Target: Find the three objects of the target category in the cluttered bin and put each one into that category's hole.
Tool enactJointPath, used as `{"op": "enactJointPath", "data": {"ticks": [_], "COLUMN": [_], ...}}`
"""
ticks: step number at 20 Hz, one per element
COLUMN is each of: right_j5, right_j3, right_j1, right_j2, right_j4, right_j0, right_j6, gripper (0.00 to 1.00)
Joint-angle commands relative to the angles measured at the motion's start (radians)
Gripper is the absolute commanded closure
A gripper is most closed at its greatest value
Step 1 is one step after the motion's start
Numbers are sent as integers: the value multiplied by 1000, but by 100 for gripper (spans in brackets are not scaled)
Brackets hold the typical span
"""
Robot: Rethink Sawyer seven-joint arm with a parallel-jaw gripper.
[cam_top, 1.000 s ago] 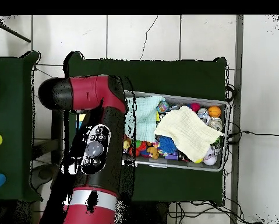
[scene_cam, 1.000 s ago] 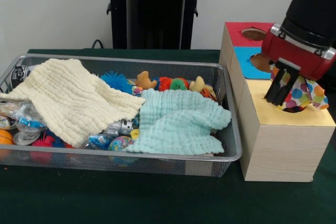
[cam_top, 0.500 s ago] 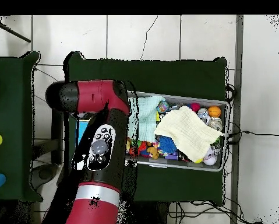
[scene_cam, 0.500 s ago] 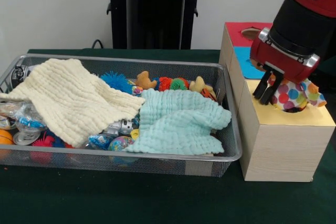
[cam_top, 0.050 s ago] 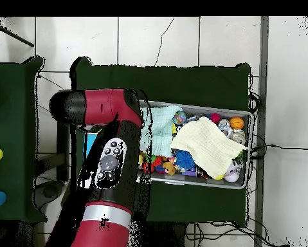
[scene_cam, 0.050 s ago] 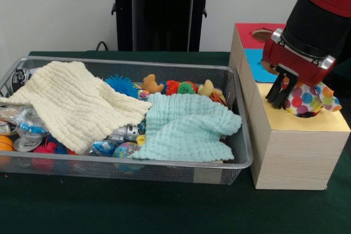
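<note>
Polka-dot cloth sits bunched in the round hole of the yellow-topped box section, part of it lying over the rim, so the step in hand looks like the drop of one target item. The gripper hangs just above that hole at the cloth's edge (its black fingers are close together, and I cannot tell whether they pinch the cloth or have let it go). Beside the box, the wire bin holds a cream towel and a mint towel over small toys. Next, I judge, the gripper leaves the cloth draped over the rim.
</note>
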Motion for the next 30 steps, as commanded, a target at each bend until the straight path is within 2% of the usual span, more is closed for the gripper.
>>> {"op": "enactJointPath", "data": {"ticks": [1, 4, 8, 11, 16, 23, 30], "right_j5": [69, 127, 153, 163, 159, 114, 23], "right_j3": [23, -20, -46, -71, -150, -142, -114], "right_j1": [-31, -67, -89, -91, -53, -30, 10], "right_j2": [41, 28, 32, 29, 22, 43, 47], "right_j4": [-53, -48, -37, -38, -66, -70, -77], "right_j0": [40, 57, 68, 70, 59, 46, 47], "right_j6": [34, 23, 20, 22, 4, 6, 41], "gripper": [100, 100, 100, 100, 100, 100, 100]}}
